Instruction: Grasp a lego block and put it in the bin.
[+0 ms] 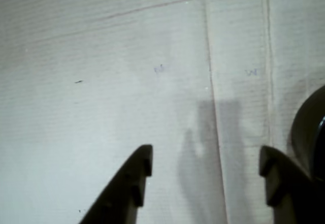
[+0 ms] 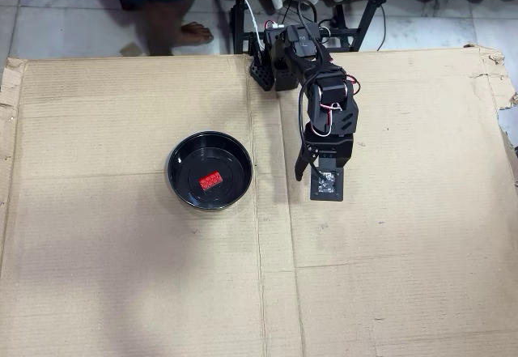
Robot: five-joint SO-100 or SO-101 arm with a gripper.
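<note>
The lego block already lies inside the bin at frame centre-left — the gripper, spread wide and empty, should simply lift clear without nudging the rim.

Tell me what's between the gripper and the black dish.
Only bare cardboard, crossed by a fold line, separates the gripper from the dish in the overhead view.

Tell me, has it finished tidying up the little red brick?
It looks done: in the overhead view the lego block lies inside the bin. The pincer is open and holds nothing, with only bare cardboard between its fingers. Nothing seems left except perhaps moving the arm back.
</note>
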